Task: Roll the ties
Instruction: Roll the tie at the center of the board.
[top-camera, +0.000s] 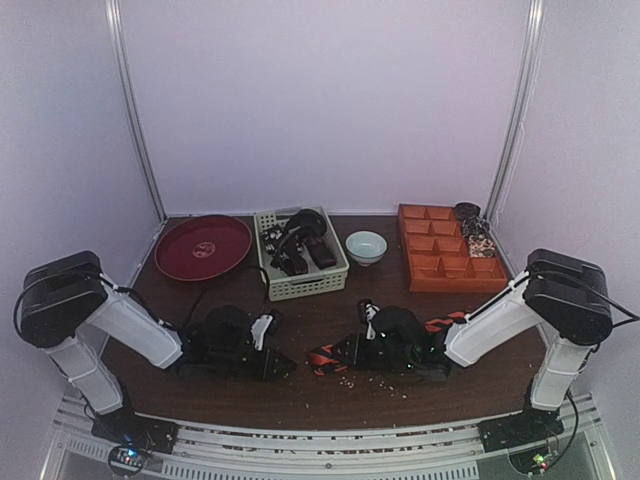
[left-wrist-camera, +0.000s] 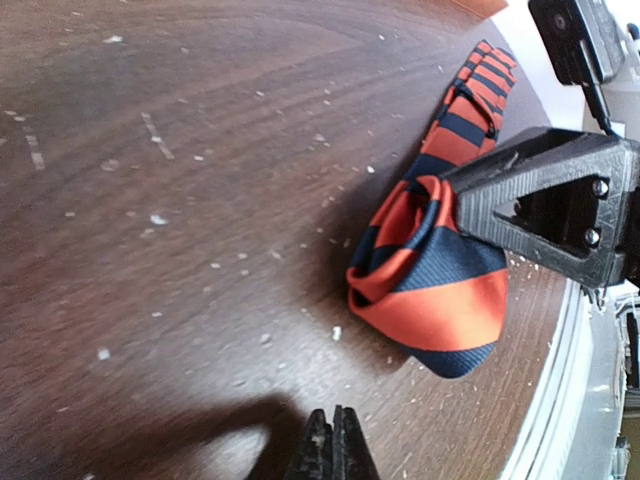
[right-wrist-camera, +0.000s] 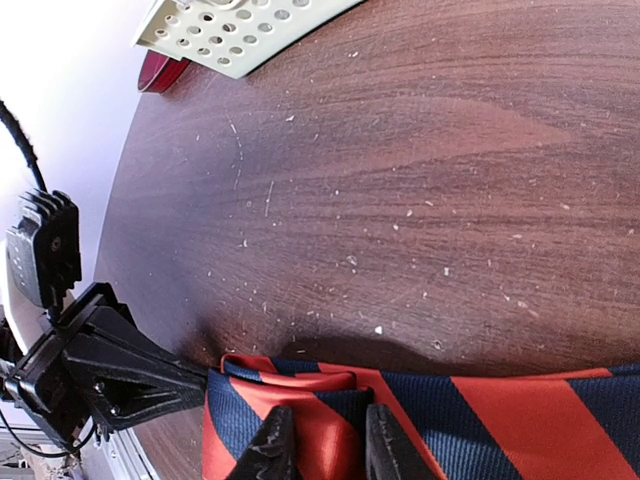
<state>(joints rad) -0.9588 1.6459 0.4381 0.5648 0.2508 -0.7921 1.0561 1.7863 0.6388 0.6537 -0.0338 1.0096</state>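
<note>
Pinches the coiled end of the striped tie (right-wrist-camera: 480, 425) in the right gripper (right-wrist-camera: 320, 450), an orange fold caught between the tips (rest of the band trailing off sideways). Holds the left gripper (left-wrist-camera: 331, 450) clenched on nothing, pointed at the coil just ahead. Shows, beyond the right gripper, speckled table (right-wrist-camera: 420, 180), then basket (right-wrist-camera: 240, 30) and red plate (right-wrist-camera: 160, 72).

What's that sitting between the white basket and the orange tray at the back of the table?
A small pale bowl sits there on the dark wood, closer to the basket than to the orange tray. The top view shows it.
</note>
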